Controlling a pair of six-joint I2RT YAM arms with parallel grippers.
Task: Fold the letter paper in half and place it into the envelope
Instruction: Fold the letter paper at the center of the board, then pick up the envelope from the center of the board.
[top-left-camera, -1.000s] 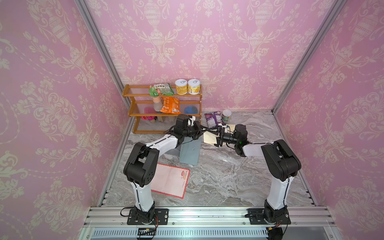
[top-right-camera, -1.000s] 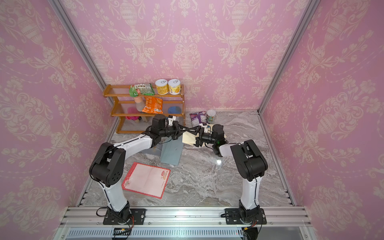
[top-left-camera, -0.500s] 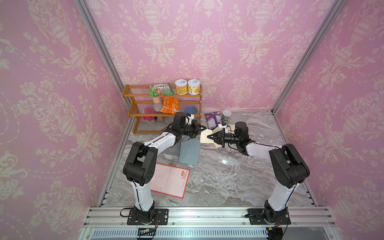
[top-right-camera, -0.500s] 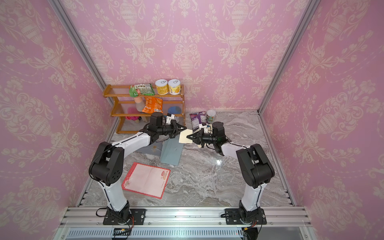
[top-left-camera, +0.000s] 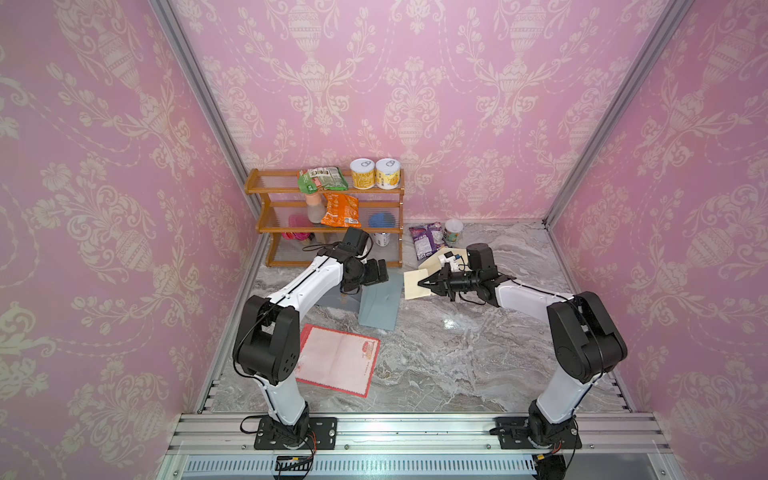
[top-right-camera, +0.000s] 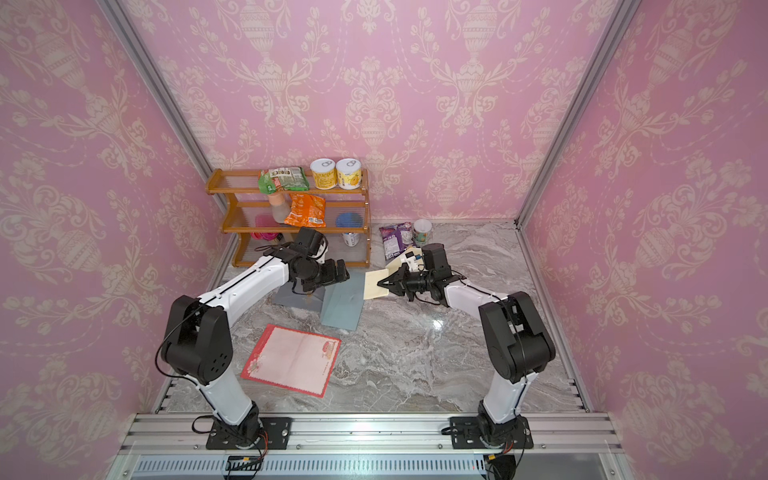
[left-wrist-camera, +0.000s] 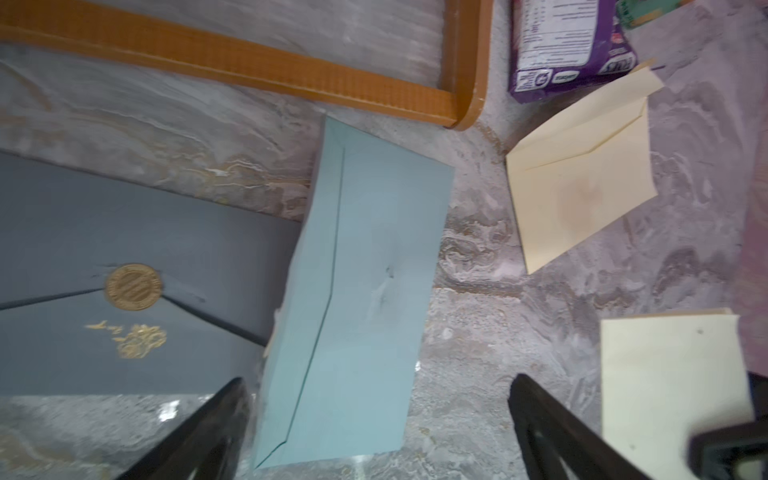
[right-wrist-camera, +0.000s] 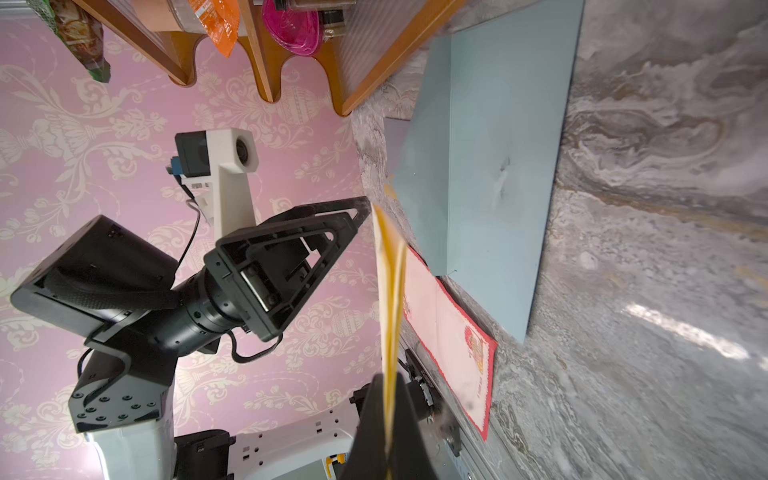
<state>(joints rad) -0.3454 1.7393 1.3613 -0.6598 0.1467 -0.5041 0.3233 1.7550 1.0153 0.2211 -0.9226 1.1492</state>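
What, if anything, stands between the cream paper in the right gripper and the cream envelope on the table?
Nothing visible: bare marble separates the cream paper from the cream envelope; the right gripper is shut on the paper.

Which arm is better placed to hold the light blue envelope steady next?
Left: its hand is open and aimed at the light blue envelope, while the right hand is shut on the cream paper.

left gripper (top-left-camera: 381, 272): jaws wide apart | right gripper (top-left-camera: 422, 283): clamped tight, pointing toward left gripper
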